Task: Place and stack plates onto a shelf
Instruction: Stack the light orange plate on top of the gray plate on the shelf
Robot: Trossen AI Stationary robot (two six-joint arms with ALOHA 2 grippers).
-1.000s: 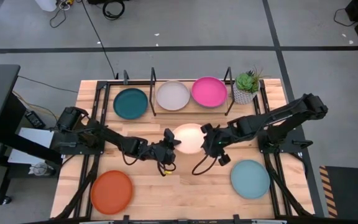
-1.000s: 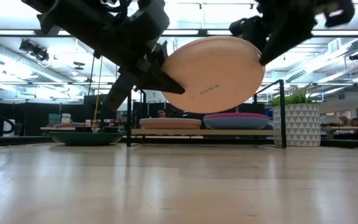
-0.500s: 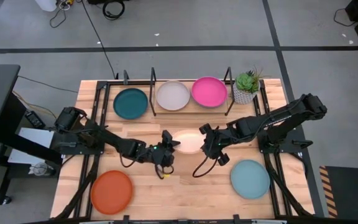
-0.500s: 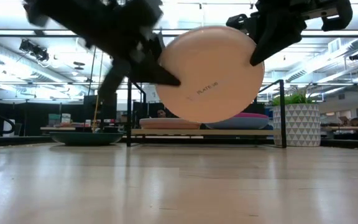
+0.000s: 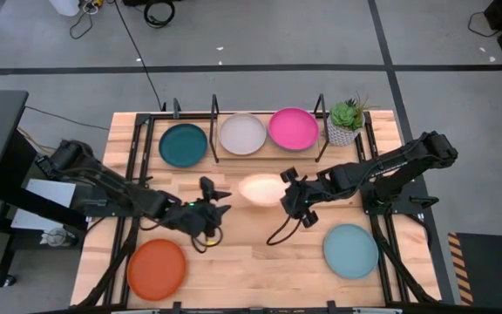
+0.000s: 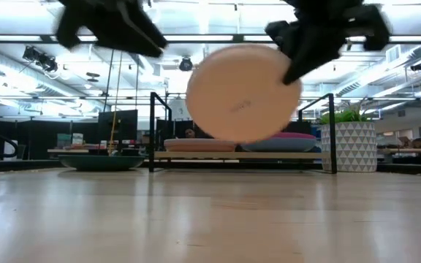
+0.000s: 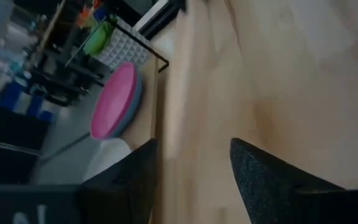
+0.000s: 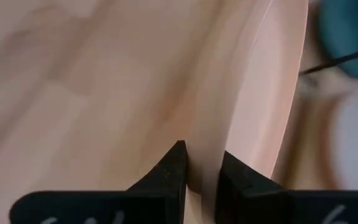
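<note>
Right gripper (image 5: 288, 195) alone held the peach-tan plate (image 5: 261, 189) in the air, jaws clamped on its rim; left gripper (image 5: 213, 198) was clear of it, jaws apart.

Plate was tipped nearly on edge above mid-counter (image 5: 251, 253), just in front of the shelf (image 5: 234, 157). Left gripper sat toward the counter's left side, near the plate but not touching. The shelf ran along the back edge of the counter with the grey plate (image 5: 242, 133) and magenta plate (image 5: 293, 128) in a row, the dark teal plate on the counter to its left; low view showed the magenta one stacked on a blue plate (image 6: 269, 145). Orange plate (image 5: 157, 269) lay at front-left corner, light teal plate (image 5: 351, 250) at front-right. Potted plant (image 5: 345, 120) stood at back-right, beside the shelf.
</note>
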